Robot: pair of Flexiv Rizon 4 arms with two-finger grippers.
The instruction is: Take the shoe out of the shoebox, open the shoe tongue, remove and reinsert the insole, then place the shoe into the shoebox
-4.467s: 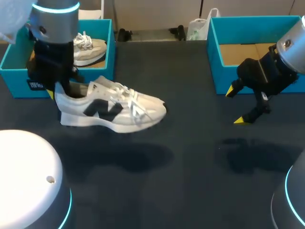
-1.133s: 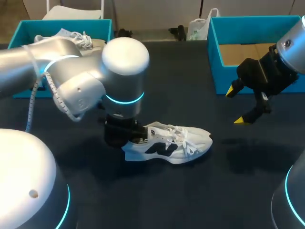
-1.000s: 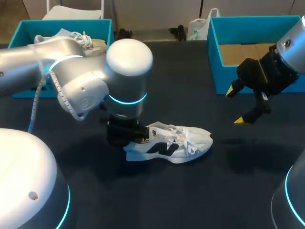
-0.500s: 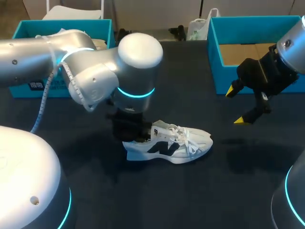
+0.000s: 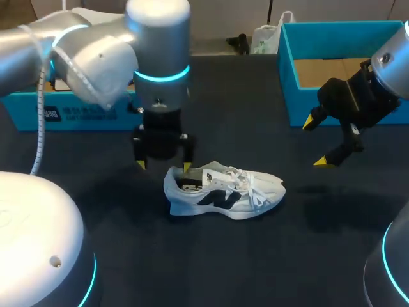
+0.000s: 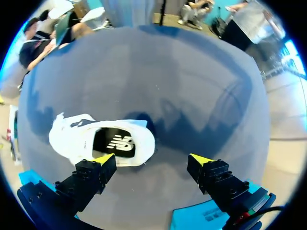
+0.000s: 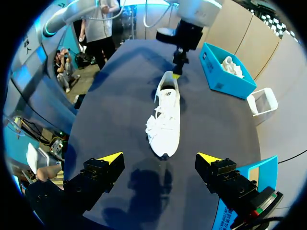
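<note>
Shoe (image 5: 223, 192) upright on desk (image 5: 255, 262), mid-field, toe toward right arm. Left hand (image 5: 163, 166) spread, empty, just above heel. Right hand (image 5: 317, 142) spread, empty, well apart. Take-out looks done. Next, judged: pin heel, pull tongue open.

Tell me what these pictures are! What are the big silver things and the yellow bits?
Those are two robot arms at a dark table. One picture looks down from above. The two round ones come from little cameras on each arm's wrist. The yellow bits are fingertips: each arm ends in a gripper with two fingers. The left gripper hangs open by the heel of a white shoe, which stands on the table. The right gripper is open too, off to the side near a blue shoebox. A second blue shoebox stands far left. Nothing is held right now.
</note>
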